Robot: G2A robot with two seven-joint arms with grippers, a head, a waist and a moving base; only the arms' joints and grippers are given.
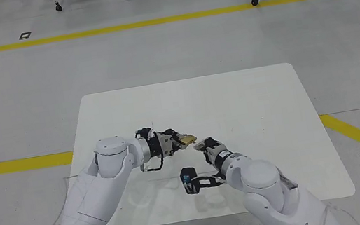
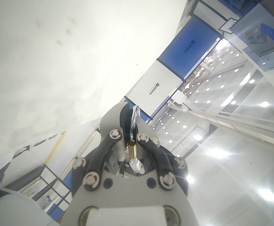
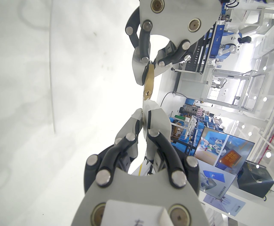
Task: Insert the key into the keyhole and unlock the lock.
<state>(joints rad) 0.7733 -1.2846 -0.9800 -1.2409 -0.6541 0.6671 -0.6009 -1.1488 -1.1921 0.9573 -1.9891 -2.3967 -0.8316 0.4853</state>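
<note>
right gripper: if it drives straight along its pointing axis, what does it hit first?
The brass padlock clamped in the left gripper. Its keyhole end sits directly ahead of the right gripper. The gap looks very small, possibly already touching, but depth is hard to judge from the wrist view.

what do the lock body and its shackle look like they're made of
Lock body: probably brass, going by the yellow-gold metal with a dull satin sheen. Shackle: likely steel, perhaps plated, since it is silvery with bright, mirror-like glints. Neither can be confirmed by look alone.
</note>
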